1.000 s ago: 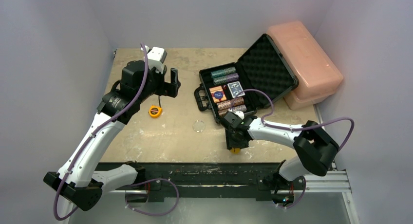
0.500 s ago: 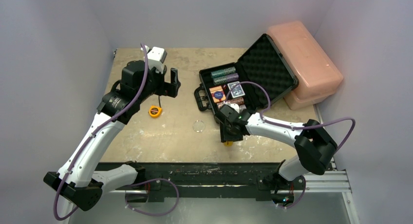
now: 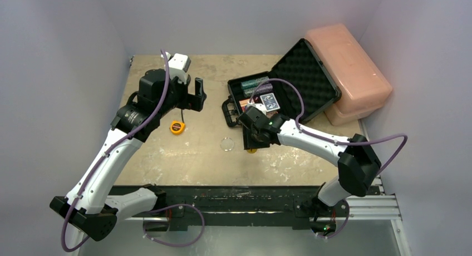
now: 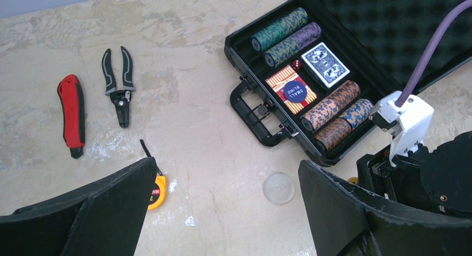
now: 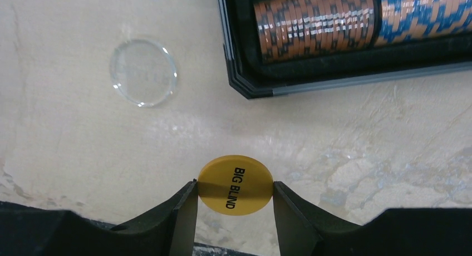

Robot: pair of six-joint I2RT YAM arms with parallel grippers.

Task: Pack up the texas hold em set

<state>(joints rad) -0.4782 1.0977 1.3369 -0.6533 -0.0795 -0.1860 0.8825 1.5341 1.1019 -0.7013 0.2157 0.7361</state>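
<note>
Right fingers (image 5: 188, 199) are closed on the yellow "BIG BLIND" button (image 5: 235, 185), pinching it by its edges with the printed face toward the wrist camera. The button hangs over the table (image 5: 67, 150), just off the near corner of the black briefcase (image 4: 389, 22). The briefcase lies open, its foam lid tipped back toward the pink box (image 3: 350, 67). Its tray holds the chip stacks (image 4: 331, 104), blue deck (image 4: 324, 64), red deck (image 4: 281, 80) with a dark round button (image 4: 295, 92) on top, and red die (image 4: 296, 63). A clear round button (image 5: 143, 72) lies on the table, near the briefcase but apart from it. Left fingers (image 4: 111, 208) are spread wide and hold nothing, raised above the tape measure (image 4: 159, 190) and pliers (image 4: 118, 80).
</note>
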